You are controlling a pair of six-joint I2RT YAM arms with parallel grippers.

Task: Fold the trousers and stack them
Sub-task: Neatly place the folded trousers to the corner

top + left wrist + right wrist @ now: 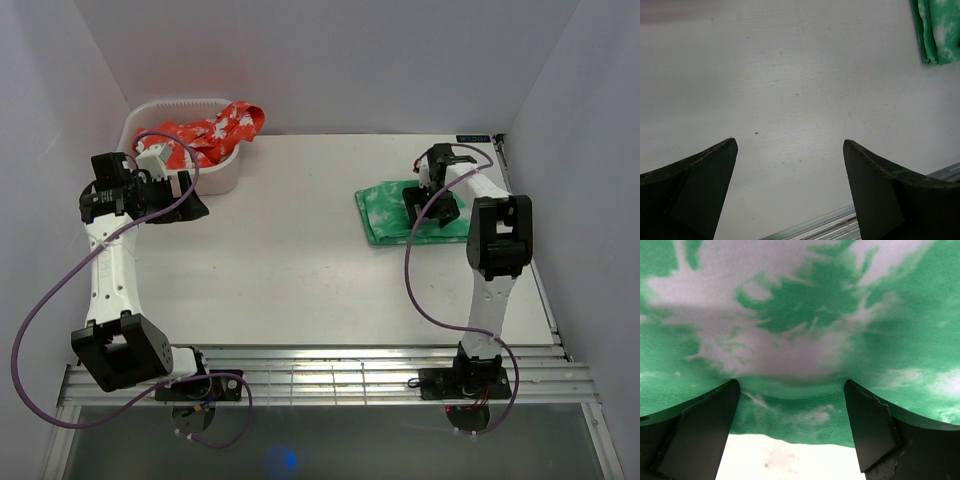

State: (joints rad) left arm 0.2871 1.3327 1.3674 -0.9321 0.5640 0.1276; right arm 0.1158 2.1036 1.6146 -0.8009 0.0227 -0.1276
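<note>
Trousers folded into a flat green-and-white pad, far right of the desk. Right hand directly over the pad, jaws spread wide, nothing pinched between them; fingertips sit right at the cloth, can't tell if they press it. Left hand at far left, jaws spread fully apart, holding nothing, above bare desk just beside a white basket. Red patterned cloth heaped in the basket, spilling over its right rim.
</note>
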